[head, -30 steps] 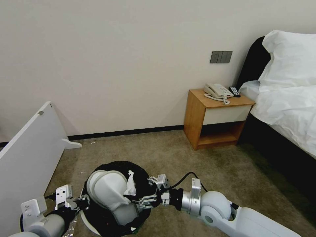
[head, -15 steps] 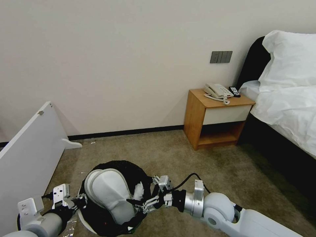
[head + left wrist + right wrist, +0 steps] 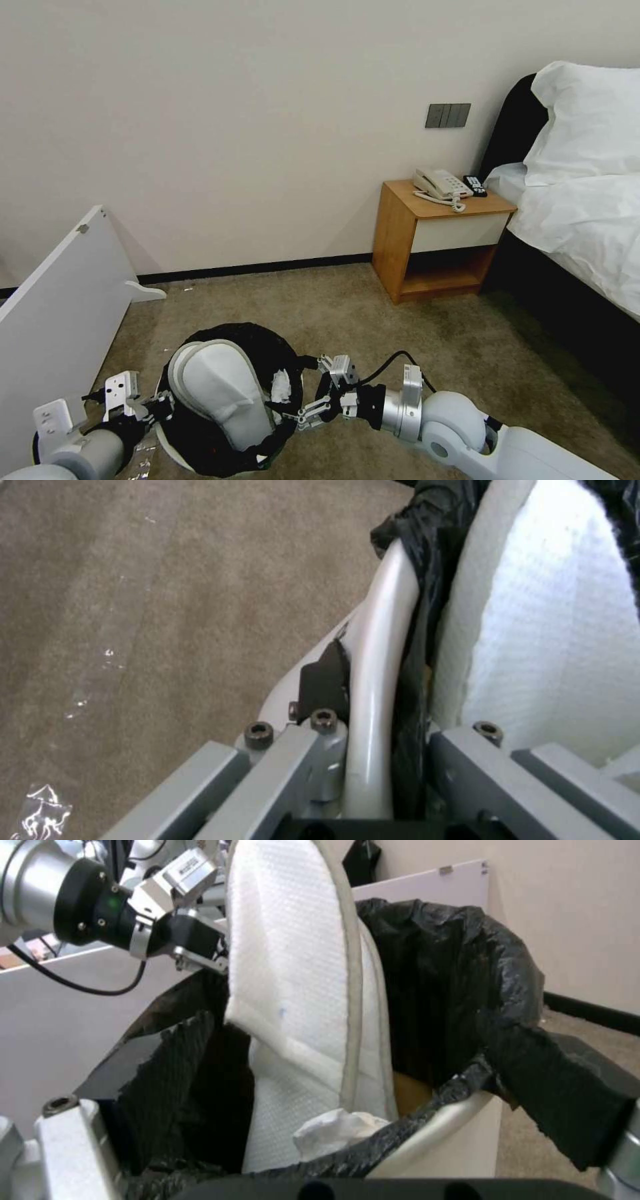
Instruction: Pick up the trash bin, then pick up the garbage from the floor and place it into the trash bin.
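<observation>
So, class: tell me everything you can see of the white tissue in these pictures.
The white tissue is a small crumpled wad, soft and papery looking. It lies inside the trash bin, just within the black liner at the rim on the robot's right, against the upright white slipper. The open right hand sits at that rim, its fingers reaching over it.

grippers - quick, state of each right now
Left gripper: shut on the trash bin rim.
Right gripper: open, empty, by the bin rim.

Trash bin held off floor by left pincer, next to right pincer; slippers and tissue inside.
</observation>
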Robot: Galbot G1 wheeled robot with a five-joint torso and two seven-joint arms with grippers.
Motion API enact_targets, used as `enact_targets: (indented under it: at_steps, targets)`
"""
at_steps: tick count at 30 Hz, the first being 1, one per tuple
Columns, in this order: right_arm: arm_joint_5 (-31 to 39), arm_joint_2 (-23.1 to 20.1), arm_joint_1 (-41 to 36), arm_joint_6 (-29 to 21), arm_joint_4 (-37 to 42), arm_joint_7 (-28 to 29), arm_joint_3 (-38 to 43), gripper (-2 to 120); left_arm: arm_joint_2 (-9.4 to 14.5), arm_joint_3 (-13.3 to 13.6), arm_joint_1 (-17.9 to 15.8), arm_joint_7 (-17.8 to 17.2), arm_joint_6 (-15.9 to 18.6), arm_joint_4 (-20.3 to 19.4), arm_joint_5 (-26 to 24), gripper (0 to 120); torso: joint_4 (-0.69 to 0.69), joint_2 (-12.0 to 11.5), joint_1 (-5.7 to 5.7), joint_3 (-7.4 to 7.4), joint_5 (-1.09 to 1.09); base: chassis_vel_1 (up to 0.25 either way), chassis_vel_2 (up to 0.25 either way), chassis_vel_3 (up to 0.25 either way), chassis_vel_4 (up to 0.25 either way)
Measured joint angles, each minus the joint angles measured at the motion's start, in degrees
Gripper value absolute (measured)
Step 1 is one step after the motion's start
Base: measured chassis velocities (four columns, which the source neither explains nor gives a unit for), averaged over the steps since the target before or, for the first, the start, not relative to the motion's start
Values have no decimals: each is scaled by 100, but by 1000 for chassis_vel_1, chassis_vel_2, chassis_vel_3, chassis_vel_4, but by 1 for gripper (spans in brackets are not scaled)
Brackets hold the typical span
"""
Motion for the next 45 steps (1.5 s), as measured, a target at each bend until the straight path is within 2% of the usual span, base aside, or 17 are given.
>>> enact_targets:
  at_steps: [6,12,15,17,19,20,22,24,25,26,29,33,35,37,38,41,45]
  targets:
    - [56,0,-35,89,196,185,340,100,-2,-26,4,4,0,10,-5,1,1,0,0,0,0,0,0,0,0]
    - [67,-75,-291,314,401,676,1108,100,-43,-45,-22,17,0,9,-5,1,0,0,0,0,0,0,0,0,0]
    - [105,-137,-782,354,426,1082,2290,100,-89,-114,-55,42,-1,43,9,1,0,0,0,0,1,0,0,0,0]
    - [100,-137,-929,348,427,1186,2627,100,-102,-119,-67,63,0,59,50,1,-1,0,0,0,2,0,0,0,0]
    - [-40,-94,-1369,298,428,1457,3522,100,-176,-126,-100,215,0,119,318,1,1,0,0,0,0,0,0,0,0]
    - [-40,-94,-1369,298,428,1457,3522,100,-176,-126,-100,215,0,119,318,1,1,0,0,0,0,0,0,0,0]
    - [-275,6,-1953,198,496,1738,4446,100,-241,-148,-97,284,0,138,417,1,1,0,0,0,0,0,0,0,0]
    - [-359,57,-2133,146,545,1818,4665,100,-244,-150,-89,301,-1,138,424,1,1,0,0,0,0,0,0,0,0]
    - [-684,285,-2713,15,695,2084,5274,100,-238,-158,-71,338,0,126,434,1,-4,0,0,0,1,0,0,0,0]
    - [-684,285,-2713,15,695,2084,5274,100,-238,-158,-71,338,0,126,434,1,-4,0,0,0,1,0,0,0,0]
    - [-1257,681,-3279,-42,852,2375,5820,100,-194,-165,-104,346,-1,87,443,1,-1,0,0,0,1,0,0,0,0]
    - [-2049,1338,-3818,330,964,2643,6268,100,-134,-124,-166,439,-1,73,617,1,1,0,0,0,0,0,0,0,0]
    - [-2182,1469,-3909,407,983,2647,6330,100,-122,-109,-175,486,0,85,712,1,0,0,0,0,0,0,0,0,0]
    - [-2797,2233,-4241,494,1137,2593,6553,100,-95,-62,-208,625,0,143,943,1,0,0,0,-1,-1,0,0,0,0]
    - [-2797,2233,-4241,494,1137,2593,6553,100,-95,-62,-208,625,0,143,943,1,0,0,0,-1,-1,0,0,0,0]
    - [-3580,3011,-4462,428,1351,2467,6621,100,-73,-45,-284,711,0,214,1001,1,0,0,0,-1,-2,0,0,0,0]
    - [-3971,3325,-4545,459,1439,2292,6628,100,-93,-55,-381,730,0,256,1028,1,1,1,-1,0,-2,0,0,0,0]
